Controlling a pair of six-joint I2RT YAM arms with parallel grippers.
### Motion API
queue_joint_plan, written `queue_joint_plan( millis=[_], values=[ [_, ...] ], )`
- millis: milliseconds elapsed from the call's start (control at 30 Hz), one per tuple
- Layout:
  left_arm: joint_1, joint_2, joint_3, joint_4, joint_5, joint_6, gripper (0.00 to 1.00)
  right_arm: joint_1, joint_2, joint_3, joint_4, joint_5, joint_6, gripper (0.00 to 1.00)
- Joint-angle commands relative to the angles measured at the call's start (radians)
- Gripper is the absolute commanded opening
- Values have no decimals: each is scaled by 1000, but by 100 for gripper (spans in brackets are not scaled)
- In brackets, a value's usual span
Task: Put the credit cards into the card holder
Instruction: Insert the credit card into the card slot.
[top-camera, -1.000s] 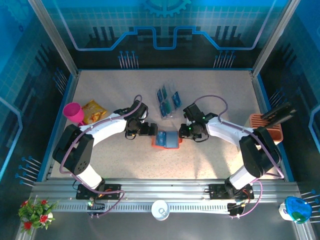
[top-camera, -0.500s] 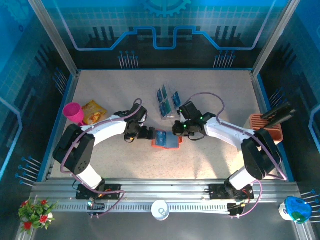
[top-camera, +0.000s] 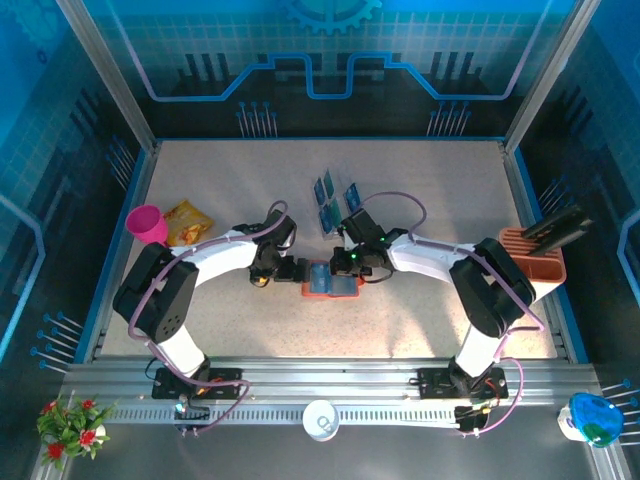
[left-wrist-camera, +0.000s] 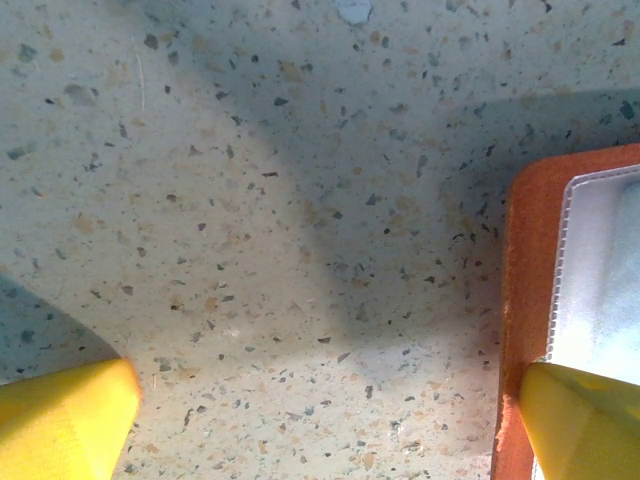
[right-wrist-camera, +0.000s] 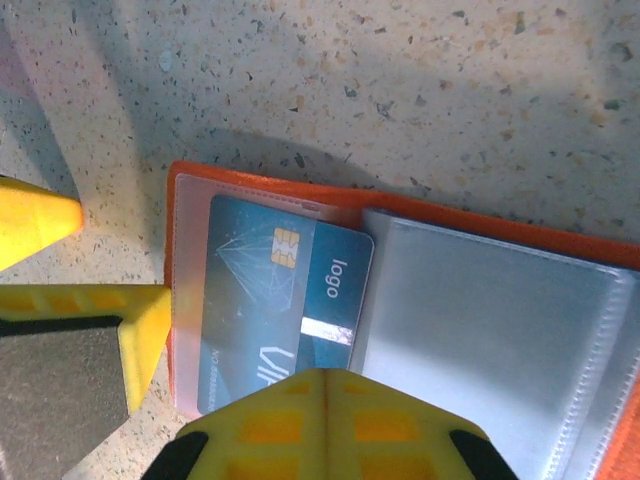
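Starting at the left side of the table, a pink cup and a snack bag stand well apart from the work. Next comes the left gripper. It is open, with its fingers wide apart. One tip rests on the orange edge of the card holder and the other is on the bare table.

The holder lies unfolded and flat in the middle, between the two arms. A teal credit card lies in the half nearer the left arm, and it seems partly under the clear film of that pocket. The other pocket is empty.

The right gripper has its fingers closed together, and the near end of the card goes under their tips. I cannot tell if they pinch the card or only press on it. The card lies straight ahead of this gripper, and its long axis runs away from the tips toward the far rim of the holder. The right arm is therefore the one at the card. I judge the coming move must follow this axis, while the left gripper keeps the holder from sliding.

Behind, the other credit cards wait in a clear rack. Far right stands an orange slotted box.
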Motion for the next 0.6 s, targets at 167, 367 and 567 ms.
queue_joint_plan(
  millis=[167,367,567],
  values=[
    [-3,37,-1,-26,-9,33,99,22,59,44,19,-9,9,1],
    [-2,44,3,-24,-6,38,99,23,85,43,6,5,4,0],
    [-3,54,6,-22,-2,43,99,27,121,52,2,-6,2,0]
  ],
)
